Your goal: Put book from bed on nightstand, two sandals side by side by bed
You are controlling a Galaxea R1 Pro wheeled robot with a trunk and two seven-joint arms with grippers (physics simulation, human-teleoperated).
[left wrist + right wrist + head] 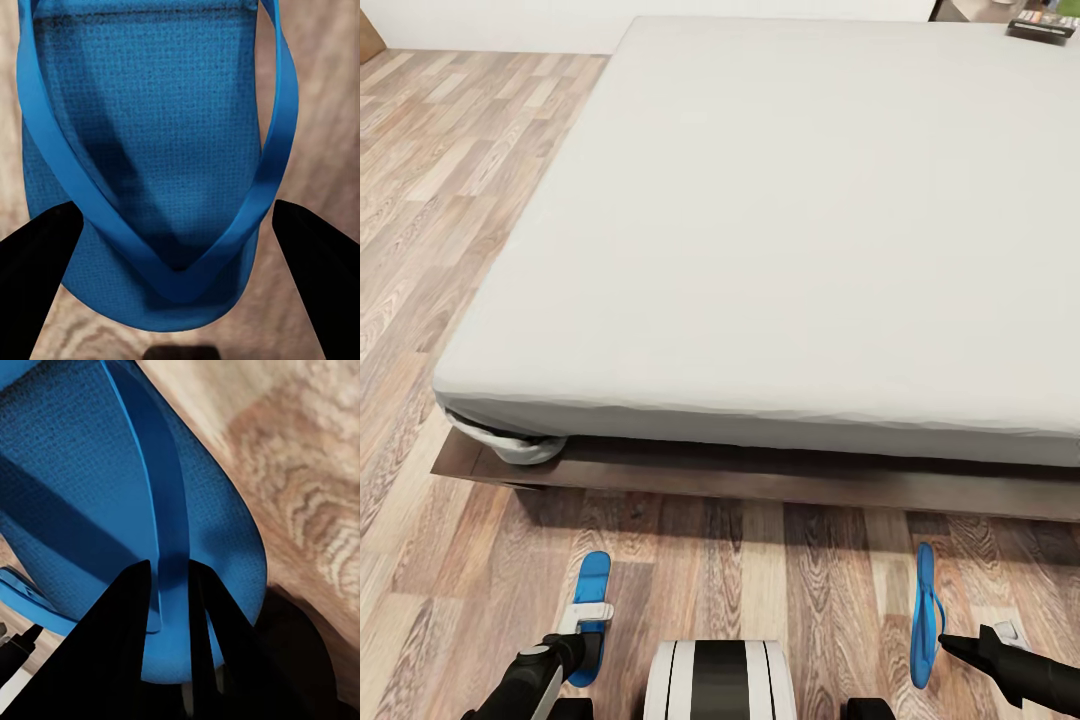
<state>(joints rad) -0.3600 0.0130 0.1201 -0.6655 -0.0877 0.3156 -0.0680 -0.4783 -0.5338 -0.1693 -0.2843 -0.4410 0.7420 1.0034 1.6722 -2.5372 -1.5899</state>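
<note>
On the wood floor (450, 250) beside the bed (780, 200), the left end effector (180, 247) hangs spread wide over one flat blue sandal (592, 590). The right end effector (172, 585) is pinched on the other sandal's (925, 610) strap, holding it on edge. The book (1042, 24) lies far beyond, across the mattress.

Open wood floor (760, 570) lies between the two sandals (592, 600), while the bed (780, 480) frame blocks passage ahead.

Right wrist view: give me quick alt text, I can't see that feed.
The right gripper is closed on a strap of a blue sandal, its two black fingers pinching the thin band. Wood-plank floor lies beyond the sole.
</note>
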